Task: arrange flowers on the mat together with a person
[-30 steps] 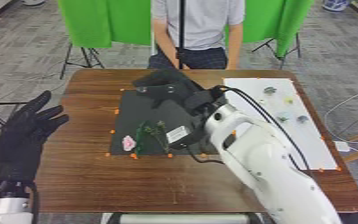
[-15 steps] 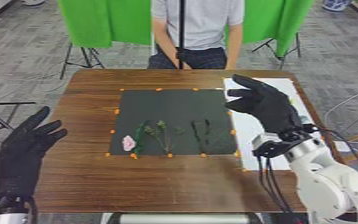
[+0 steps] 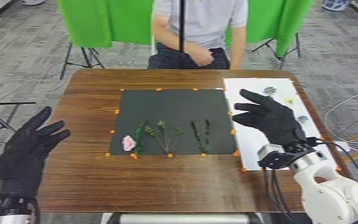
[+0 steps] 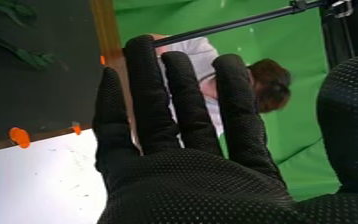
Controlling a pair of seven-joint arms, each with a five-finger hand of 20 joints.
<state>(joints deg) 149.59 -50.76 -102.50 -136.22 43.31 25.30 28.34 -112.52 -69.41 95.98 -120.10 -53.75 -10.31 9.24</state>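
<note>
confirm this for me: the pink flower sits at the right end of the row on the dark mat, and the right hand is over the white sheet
Not quite: the head view shows the pink flower at the left end of the row on the dark mat. The right hand is over the white sheet.

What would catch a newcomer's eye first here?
Probably the robot's black-gloved right hand above the white sheet, and its left hand at the table's left edge. Then, perhaps, the pink flower near the dark mat's lower left corner, and the bright green cloth behind.
</note>
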